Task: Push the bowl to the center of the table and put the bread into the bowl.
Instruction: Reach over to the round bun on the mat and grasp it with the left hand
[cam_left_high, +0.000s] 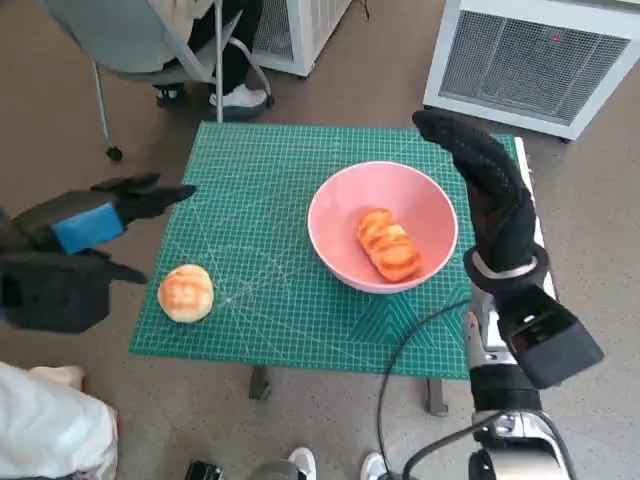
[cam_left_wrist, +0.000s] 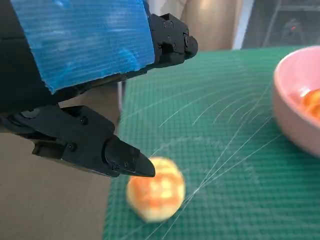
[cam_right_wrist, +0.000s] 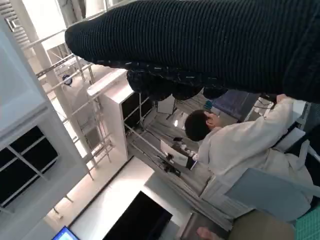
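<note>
So the left hand (cam_left_high: 85, 225) is hovering off the left edge of the table, fingers apart and nothing in them; in the left wrist view the black fingertips (cam_left_wrist: 127, 162) hang well above the round bun (cam_left_high: 186, 292), not touching as far as I can tell; the right hand (cam_left_high: 490, 185) in its knitted glove is raised at the far right side of the bowl (cam_left_high: 383, 226), fingers looking stretched out flat with nothing held, and I can't tell whether it touches the rim.

The bowl sits a bit right of the middle of the green mat (cam_left_high: 270, 180), so the push looks mostly done or close to it; 1 long loaf (cam_left_high: 388, 244) is already lying inside; the bun is at the near left corner of the mat, well apart from the bowl. My guess is the step in hand is the pick-up of that bun; next move would need the left hand to come down, close around it gently, then carry it right and over the rim.

Materials: bowl is smooth glossy pink, deep and round, probably plastic or ceramic; the bun is a soft-looking golden dome, likely squashy so no hard squeeze; the mat is flat green with a printed white grid; glove is ribbed knit.
</note>
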